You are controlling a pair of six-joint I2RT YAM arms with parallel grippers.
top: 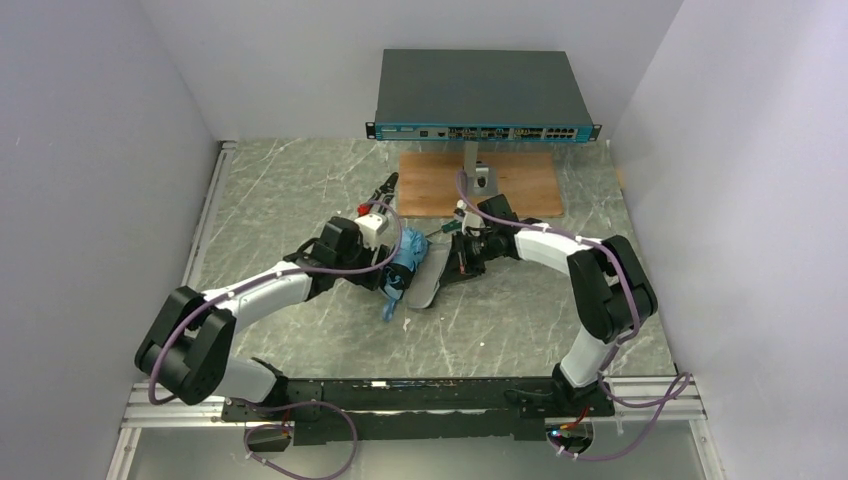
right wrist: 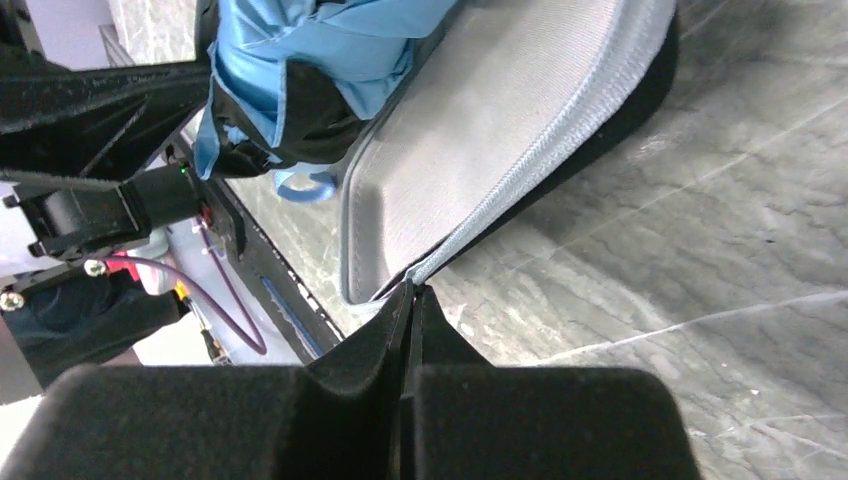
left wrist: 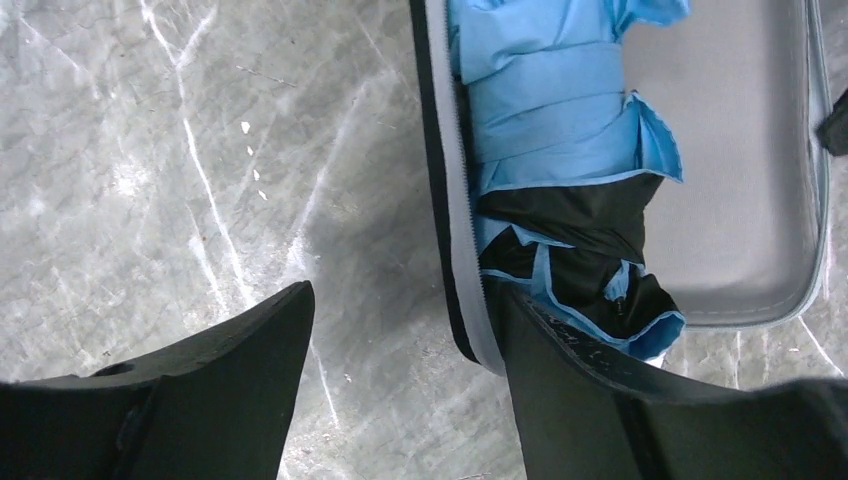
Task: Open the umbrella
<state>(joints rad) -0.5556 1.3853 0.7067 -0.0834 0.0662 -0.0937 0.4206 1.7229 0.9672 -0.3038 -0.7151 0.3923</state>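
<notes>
Noted umbrella folded inside open zip case, at middle of bench. Found left hand spread wide, gripping nothing, straddling case rim by canopy end. Found right hand fully closed at case edge; cannot tell if rim pinched. Risk judged: dragging case along with umbrella, snagging canopy on zipper. Read no writing, no brand.
</notes>
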